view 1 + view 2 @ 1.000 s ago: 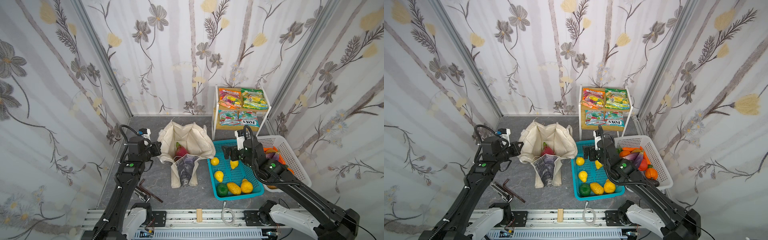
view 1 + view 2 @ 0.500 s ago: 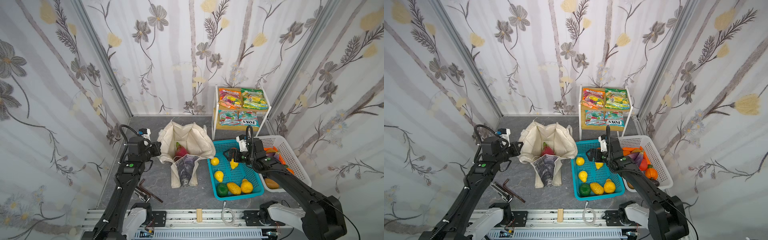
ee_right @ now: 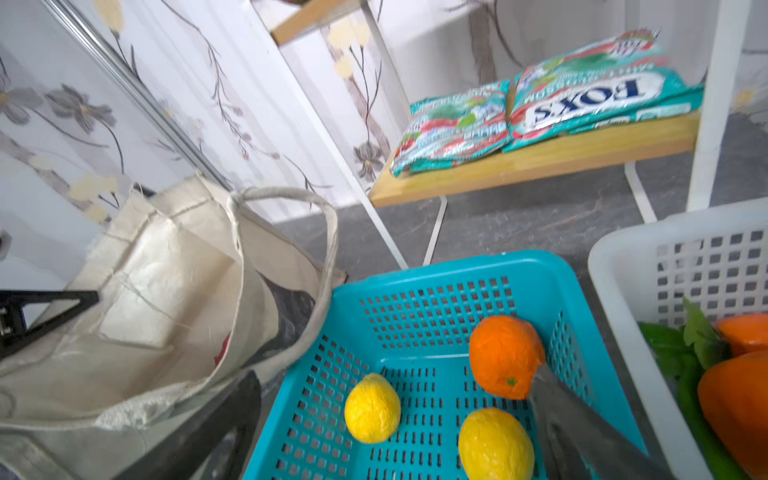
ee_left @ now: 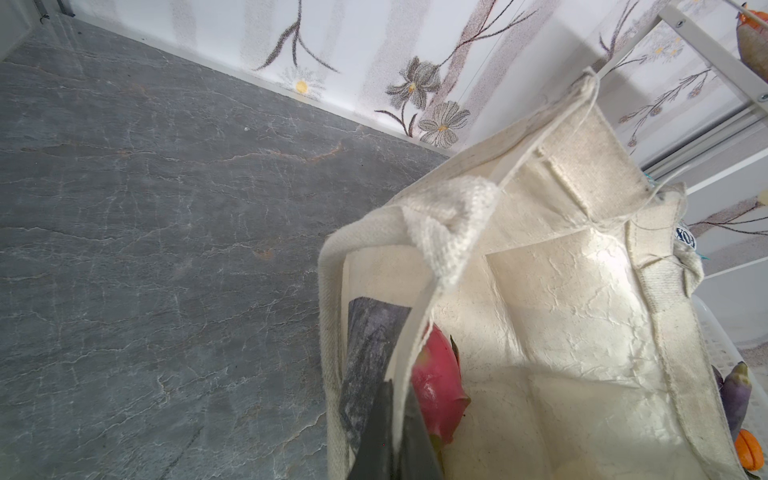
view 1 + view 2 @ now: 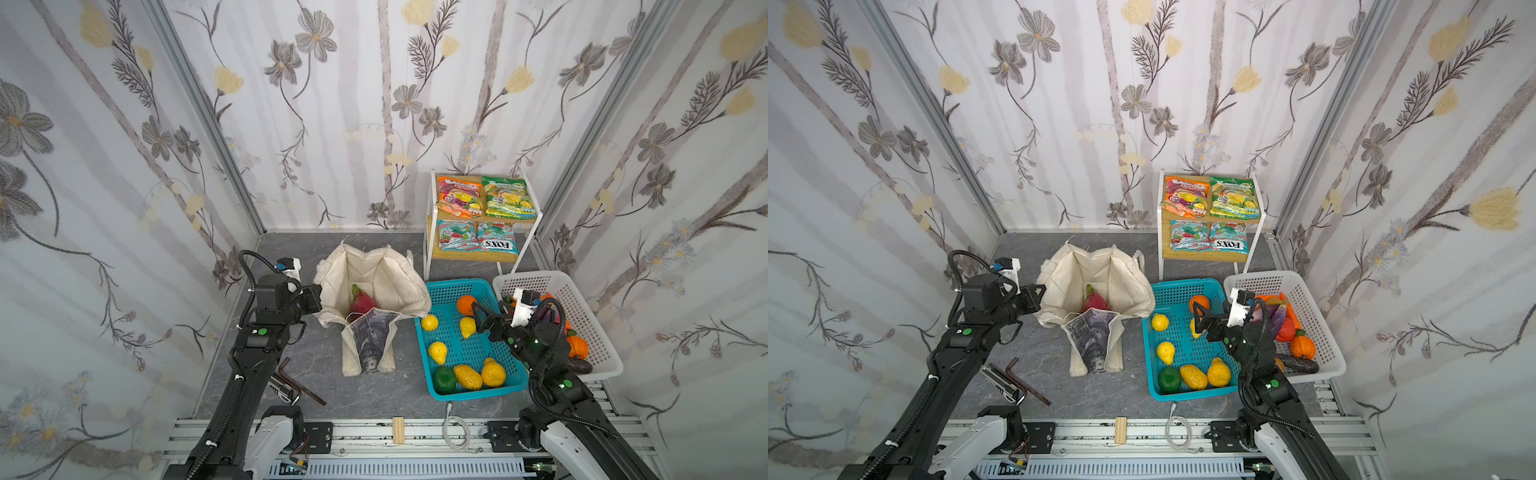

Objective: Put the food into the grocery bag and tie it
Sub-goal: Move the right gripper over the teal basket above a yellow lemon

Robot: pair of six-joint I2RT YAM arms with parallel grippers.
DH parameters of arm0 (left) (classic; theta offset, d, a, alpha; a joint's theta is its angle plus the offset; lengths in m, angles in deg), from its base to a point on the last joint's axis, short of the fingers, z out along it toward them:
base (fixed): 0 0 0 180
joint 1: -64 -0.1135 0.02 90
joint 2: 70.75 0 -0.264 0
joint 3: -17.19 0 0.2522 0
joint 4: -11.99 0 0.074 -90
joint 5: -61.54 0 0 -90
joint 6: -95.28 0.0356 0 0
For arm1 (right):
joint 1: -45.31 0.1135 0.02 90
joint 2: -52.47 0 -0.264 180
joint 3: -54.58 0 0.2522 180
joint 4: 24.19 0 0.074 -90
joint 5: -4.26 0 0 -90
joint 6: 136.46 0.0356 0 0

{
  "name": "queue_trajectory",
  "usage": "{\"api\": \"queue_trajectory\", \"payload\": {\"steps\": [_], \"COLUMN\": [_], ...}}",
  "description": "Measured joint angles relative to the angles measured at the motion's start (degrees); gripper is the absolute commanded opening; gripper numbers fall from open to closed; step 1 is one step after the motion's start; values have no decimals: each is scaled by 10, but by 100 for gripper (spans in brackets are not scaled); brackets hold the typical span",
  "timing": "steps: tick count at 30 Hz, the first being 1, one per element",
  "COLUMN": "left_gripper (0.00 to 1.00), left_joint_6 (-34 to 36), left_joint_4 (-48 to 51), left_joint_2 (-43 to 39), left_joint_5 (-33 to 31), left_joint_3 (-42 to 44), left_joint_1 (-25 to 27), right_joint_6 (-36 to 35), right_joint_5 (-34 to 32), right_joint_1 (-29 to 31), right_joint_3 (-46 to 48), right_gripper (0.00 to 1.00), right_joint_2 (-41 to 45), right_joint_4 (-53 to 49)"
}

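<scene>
Small yellow lemon-shaped fruit (image 3: 494,444) lies in the teal plastic basket (image 3: 415,270) just below the right gripper's (image 3: 392,376) wide-open fingers, close to the finger beside the round orange fruit (image 3: 505,355). The cream canvas grocery bag (image 3: 166,291) stands past the opposite finger, its rim clamped by the left gripper's (image 4: 395,415) closed fingers, pink-red dragon fruit (image 4: 436,386) inside.

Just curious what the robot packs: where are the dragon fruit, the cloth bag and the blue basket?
dragon fruit (image 5: 360,306), in a top view, its pink body
cloth bag (image 5: 386,275), in a top view, inner back wall
blue basket (image 5: 465,353), in a top view, bare mesh floor
</scene>
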Motion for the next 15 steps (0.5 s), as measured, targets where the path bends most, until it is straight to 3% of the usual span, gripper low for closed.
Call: {"api": "queue_trajectory", "payload": {"steps": [10, 15], "left_gripper": [0, 0], "left_joint_6": [0, 0], "left_joint_4": [2, 2], "left_joint_2": [-17, -19], "left_joint_5": [-9, -12], "left_joint_3": [9, 10], "left_joint_1": [0, 0], "right_joint_6": [72, 86], "right_joint_5": [97, 179], "right_joint_1": [-28, -31], "right_joint_3": [14, 16], "right_gripper": [100, 100], "right_joint_2": [-40, -113], "right_joint_4": [-7, 3]}}
